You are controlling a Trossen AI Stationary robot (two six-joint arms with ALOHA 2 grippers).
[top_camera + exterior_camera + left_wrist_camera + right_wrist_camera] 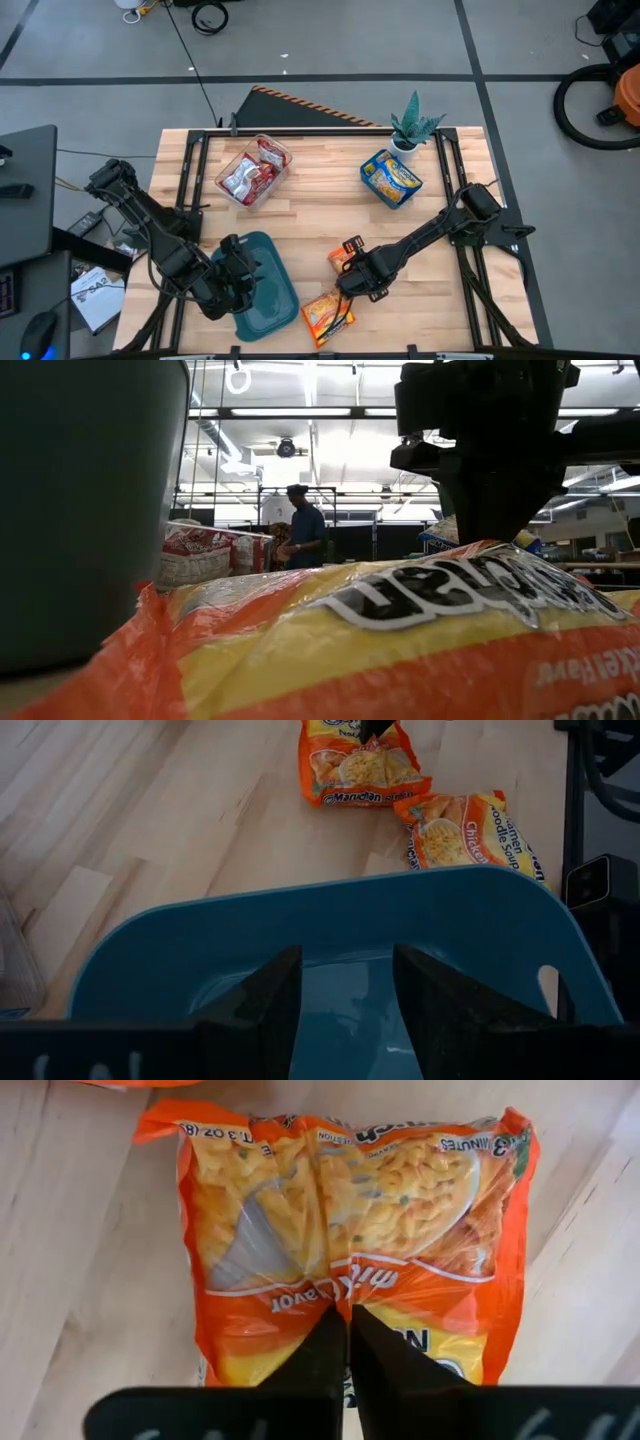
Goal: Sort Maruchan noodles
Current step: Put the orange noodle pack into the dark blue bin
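Two orange Maruchan packets lie near the table's near edge: one (344, 258) under my right gripper (357, 274), the other (328, 315) closer to the edge, filling the low view (400, 630). Red packets sit in a clear bin (253, 172). Blue-and-yellow packets fill a blue tray (392, 178). My left gripper (345, 1005) hovers open over a teal tray (262, 290), touching nothing. My right gripper (348, 1320) is shut on the first orange packet (350, 1230). My right gripper pinches a raised crease of the orange packet's front film (340, 1285), near the packet's middle, between its two fingertips (325, 1345). The fingers slant down onto it from above, along the packet's length. The film puckers toward the fingers. I cannot tell whether the packet is lifted off the table.
A small potted plant (412, 125) stands at the far right corner. Black frame rails run along the table's left and right sides. Bare wood shows in the middle of the table (320, 215). A person (303, 525) stands far off in the room behind.
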